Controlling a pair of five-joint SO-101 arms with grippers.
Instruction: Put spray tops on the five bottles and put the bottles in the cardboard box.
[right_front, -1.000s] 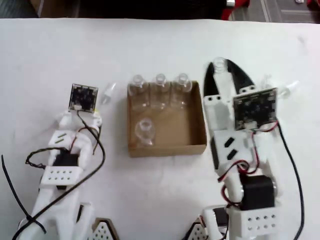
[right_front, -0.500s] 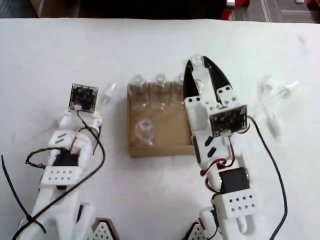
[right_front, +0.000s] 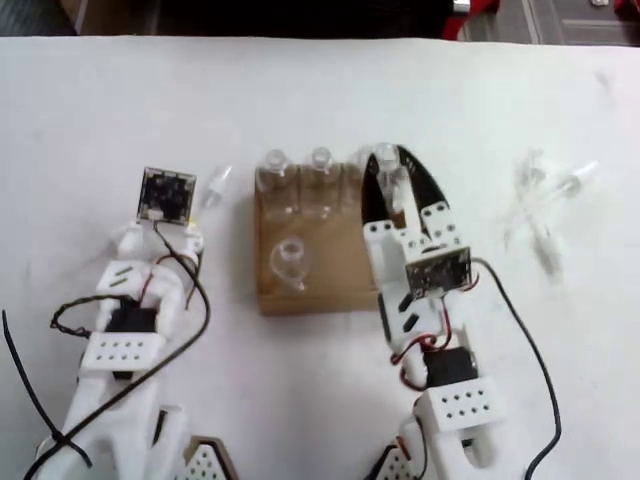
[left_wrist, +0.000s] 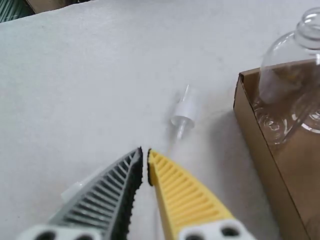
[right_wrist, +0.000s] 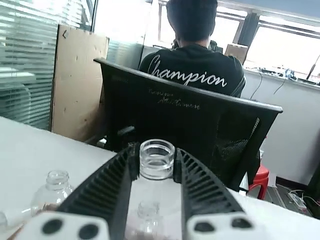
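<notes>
Here the cardboard box (right_front: 335, 288) holds four bottles (right_front: 320, 180) without tops. The right gripper (right_front: 388, 158) clamps a fifth bottle (right_wrist: 157, 159) by its neck, over the box's far right corner. The left gripper (left_wrist: 145, 157), closed and empty, is near a spray top (left_wrist: 182, 112).

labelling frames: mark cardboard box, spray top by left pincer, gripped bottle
brown cardboard box (right_front: 320, 298): high view, front wall
white plastic spray top (left_wrist: 182, 117): left wrist view, collar
clear plastic bottle (right_wrist: 156, 160): right wrist view, neck

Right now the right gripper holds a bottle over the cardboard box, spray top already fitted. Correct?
Not quite. The bottle in the right gripper has a bare, open neck with nothing fitted, as the right wrist view shows. It is indeed held over the cardboard box.
</notes>
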